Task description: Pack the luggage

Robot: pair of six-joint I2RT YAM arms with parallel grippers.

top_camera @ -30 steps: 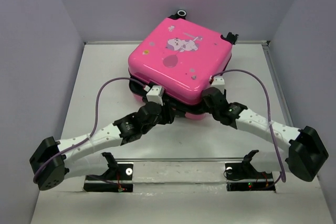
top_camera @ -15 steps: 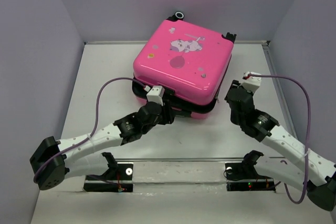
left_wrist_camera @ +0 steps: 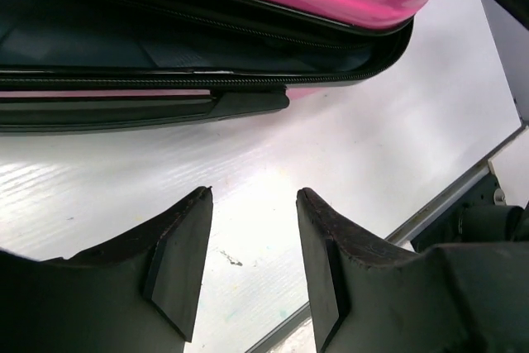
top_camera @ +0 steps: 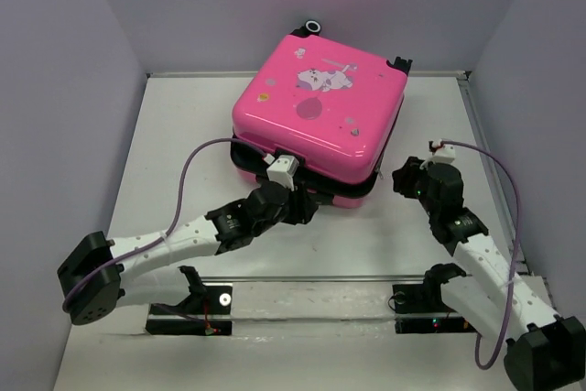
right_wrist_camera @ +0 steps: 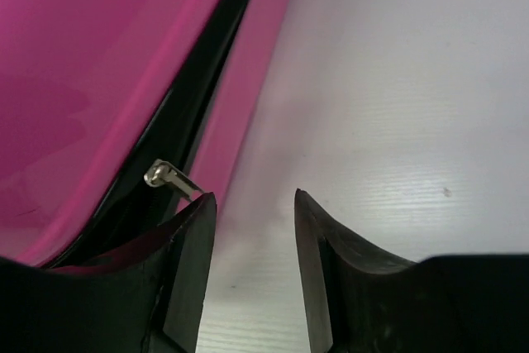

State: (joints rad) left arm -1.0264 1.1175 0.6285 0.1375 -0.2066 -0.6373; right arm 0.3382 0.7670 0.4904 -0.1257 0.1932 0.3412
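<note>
**Pink suitcase lies on the bench with its lid a little open**

The small hot-pink hard suitcase (top_camera: 316, 107) lies flat on the white bench (top_camera: 169, 112). It sits near the far edge, about in the middle. It is turned a bit, so one corner points to the near edge. Its top has a cartoon animal picture (top_camera: 320, 75) and a pink balloon (top_camera: 309, 109). A black wheel (top_camera: 316, 25) shows at its far corner.

The lid is not shut all the way. On the near side there is a dark gap between the two pink halves. The black zip line (left_wrist_camera: 165, 80) runs along that gap.

The left fingers (left_wrist_camera: 178, 262) are low over the bench, just by the near side of the suitcase. They point at the gap. They are partly apart, and only bare bench shows between them.

The right fingers (right_wrist_camera: 186, 274) are by the right side of the suitcase, close to its near right corner. They are partly apart too and hold nothing. A small silver zip pull (right_wrist_camera: 169, 178) sticks out from the dark seam, just beside the tip of one finger. I cannot tell if the two touch.
</note>
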